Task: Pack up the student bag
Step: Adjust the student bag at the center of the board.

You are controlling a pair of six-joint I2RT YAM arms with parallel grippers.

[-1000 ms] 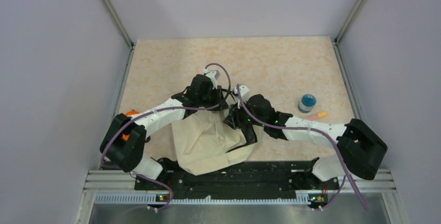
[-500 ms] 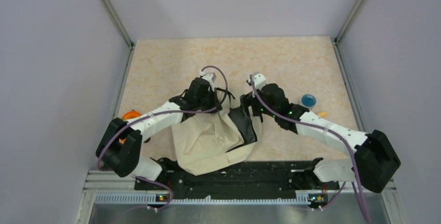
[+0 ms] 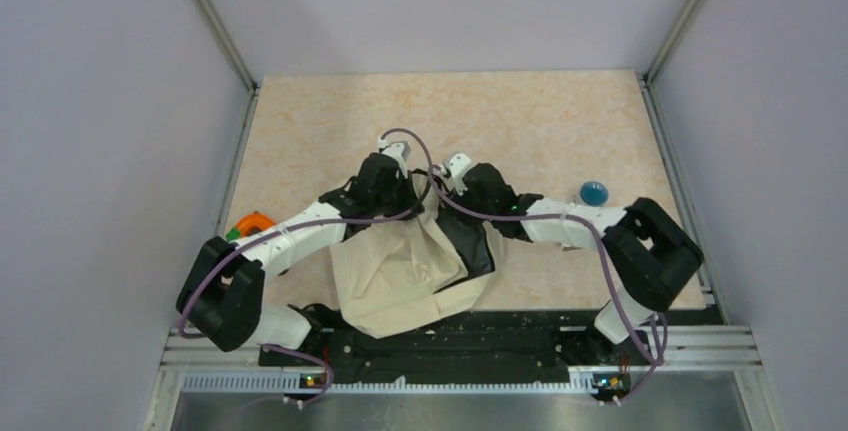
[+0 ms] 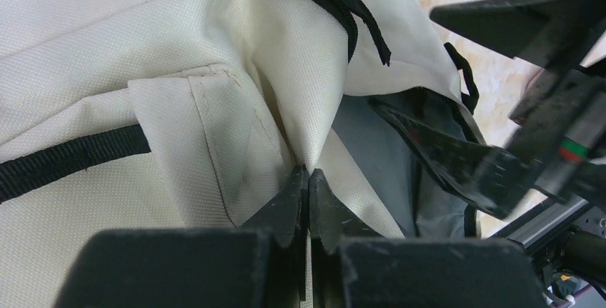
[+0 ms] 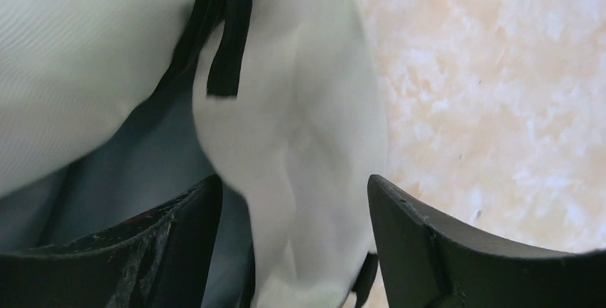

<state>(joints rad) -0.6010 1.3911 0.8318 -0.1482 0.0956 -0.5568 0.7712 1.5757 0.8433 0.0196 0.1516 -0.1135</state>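
Top external, student bag (image 3: 395,276) at table (image 3: 520,121) edge

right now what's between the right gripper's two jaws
A cream rim fold of the student bag sits between the open jaws of the right gripper; the right wrist view shows it.

White arms (image 3: 300,236), scuffed black jaws (purple cables (image 3: 400,132))

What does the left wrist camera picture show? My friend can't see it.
The left jaws are shut, pinching a fold of the cream student bag. To the right the bag gapes open on grey lining, where the right arm's open black jaws straddle its edge.
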